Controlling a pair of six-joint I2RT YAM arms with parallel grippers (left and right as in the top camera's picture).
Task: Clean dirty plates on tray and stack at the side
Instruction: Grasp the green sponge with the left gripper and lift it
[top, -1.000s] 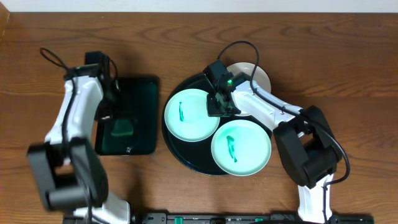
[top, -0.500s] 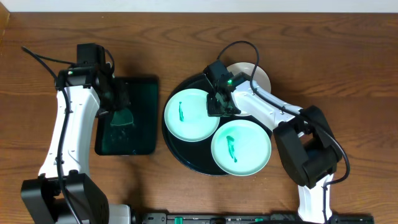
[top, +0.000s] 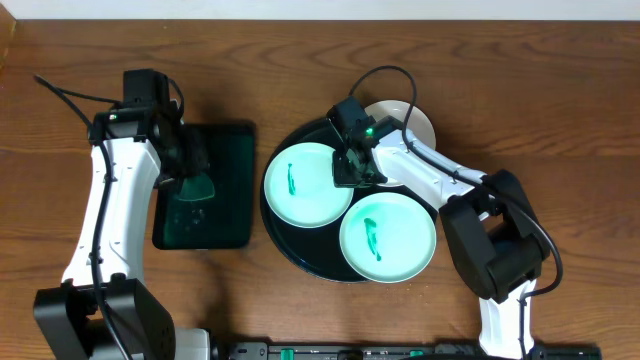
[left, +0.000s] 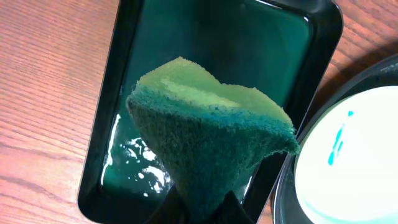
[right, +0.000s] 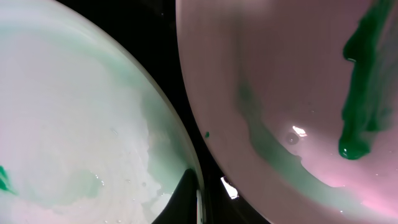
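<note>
Left end effector (left: 200, 210) pinches sponge (left: 211, 143)

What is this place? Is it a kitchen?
Probably not a real kitchen, more a robot practice table. Two robot arms work at a wooden table, with smeared plates on a black tray and a sponge in the left gripper.

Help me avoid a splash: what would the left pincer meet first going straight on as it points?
Likely the wet floor of the dark green tray, with the sponge held in the left pincer touching first; depth is unclear.
</note>
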